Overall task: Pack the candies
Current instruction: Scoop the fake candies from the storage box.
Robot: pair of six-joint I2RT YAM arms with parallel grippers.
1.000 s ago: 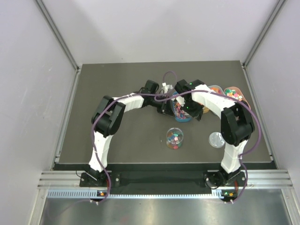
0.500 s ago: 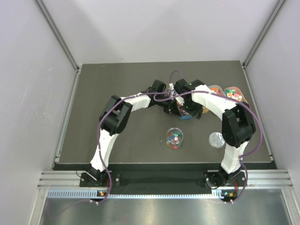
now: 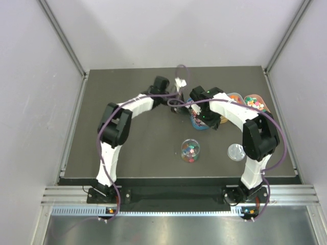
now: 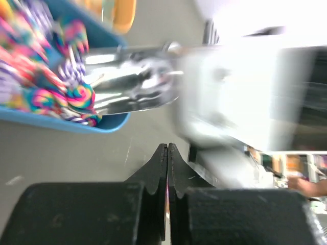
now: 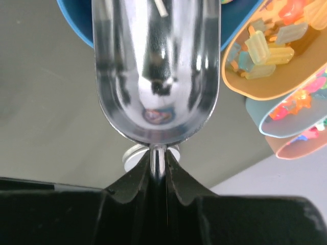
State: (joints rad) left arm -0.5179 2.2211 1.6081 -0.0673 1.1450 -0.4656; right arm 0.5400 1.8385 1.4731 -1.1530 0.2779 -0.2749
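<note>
One scoop (image 5: 156, 66), hidden overhead, sits in the right gripper (image 5: 159, 155), apparently empty.

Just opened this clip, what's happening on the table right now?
The right claw grips a metal scoop by its handle, with the bowl at the blue tray of swirled candies. The bowl looks empty. The left claw is shut on nothing beside that tray. A clear jar holding some sweets stands open nearer the arms' bases, its lid lying apart on the right arm's side.
</note>
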